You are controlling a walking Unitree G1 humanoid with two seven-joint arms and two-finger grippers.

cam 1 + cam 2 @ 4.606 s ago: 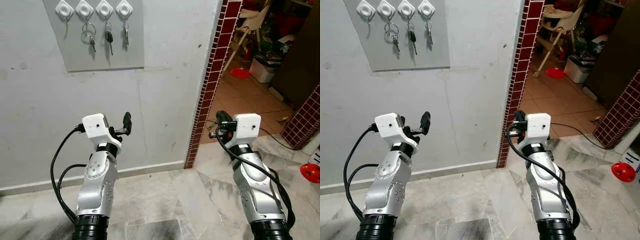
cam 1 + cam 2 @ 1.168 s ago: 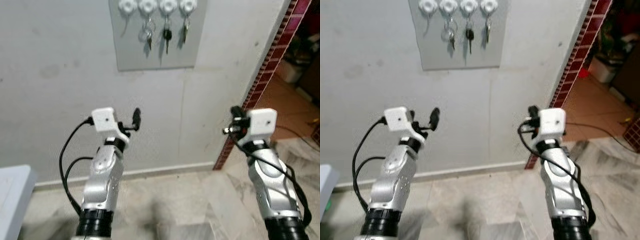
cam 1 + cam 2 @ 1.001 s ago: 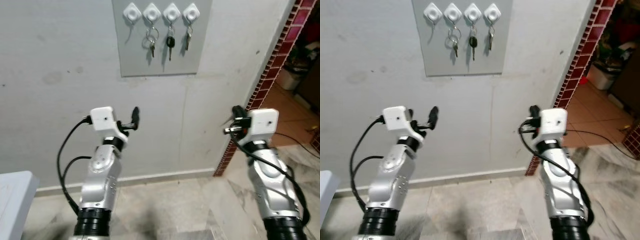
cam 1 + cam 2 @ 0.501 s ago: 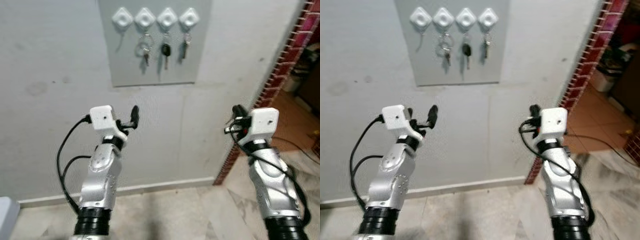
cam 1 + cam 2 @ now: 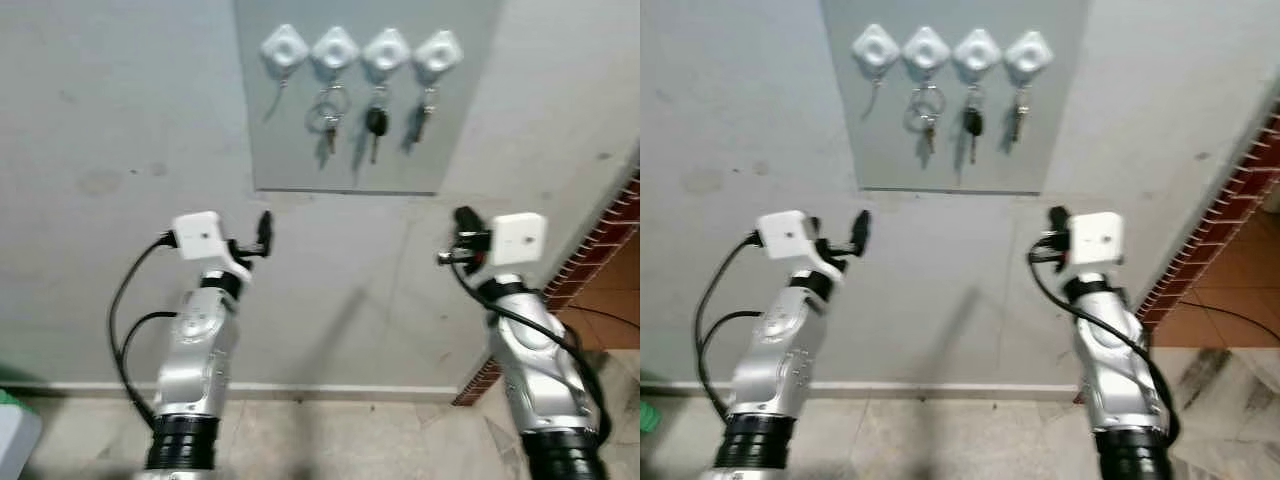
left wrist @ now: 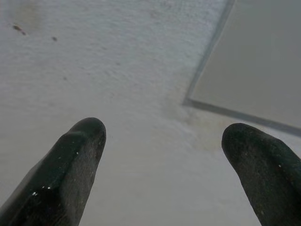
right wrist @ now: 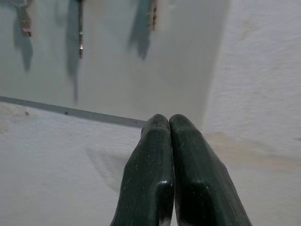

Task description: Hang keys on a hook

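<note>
Left eye view: keys (image 5: 372, 128) on white hooks (image 5: 361, 51)

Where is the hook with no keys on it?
In the left eye view the empty hook is leftmost of four on the grey wall panel, beside the hook holding a key ring.

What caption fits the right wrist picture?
Right gripper fingers pressed shut, pointing at the grey wall panel where keys hang.
</note>
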